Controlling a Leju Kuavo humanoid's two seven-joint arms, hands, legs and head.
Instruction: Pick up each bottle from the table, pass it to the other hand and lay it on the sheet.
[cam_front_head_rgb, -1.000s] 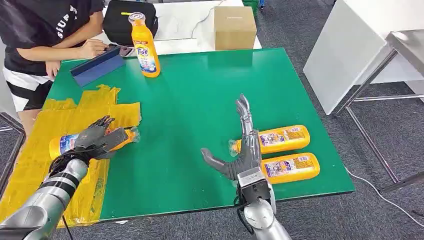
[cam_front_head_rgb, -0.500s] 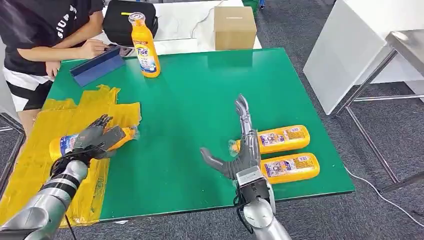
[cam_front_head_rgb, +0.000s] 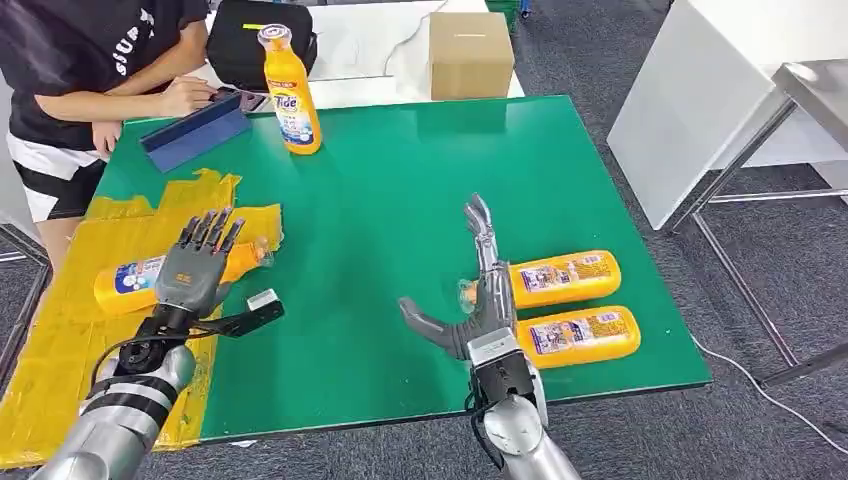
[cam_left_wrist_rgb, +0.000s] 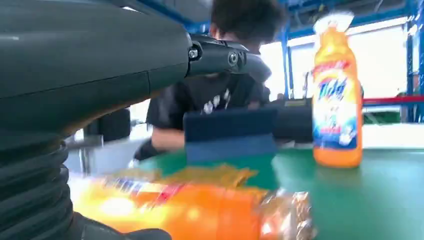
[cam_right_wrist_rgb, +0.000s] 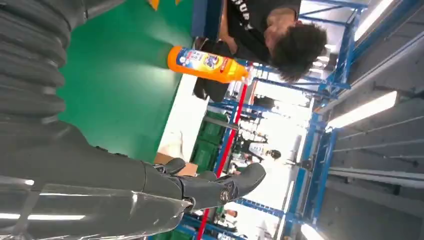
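Progress stands at one bottle (cam_front_head_rgb: 140, 280) laid on the yellow sheet (cam_front_head_rgb: 60, 330), the left hand (cam_front_head_rgb: 195, 270) above it with fingers apart and empty. Two lying bottles (cam_front_head_rgb: 560, 278) and an upright one (cam_front_head_rgb: 289, 95) remain on the green surface (cam_front_head_rgb: 380, 200); right hand (cam_front_head_rgb: 478, 300) open beside them.

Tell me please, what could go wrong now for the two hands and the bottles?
The bottle on the yellow sheet lies on its side at the wrinkled sheet's edge; freed, it may roll onto the green table. The open left hand hovers right above it and could knock it when pulling away. The open right hand sits beside the cap of the farther-lying bottle, with a second bottle close by; a reach for one might push the other.
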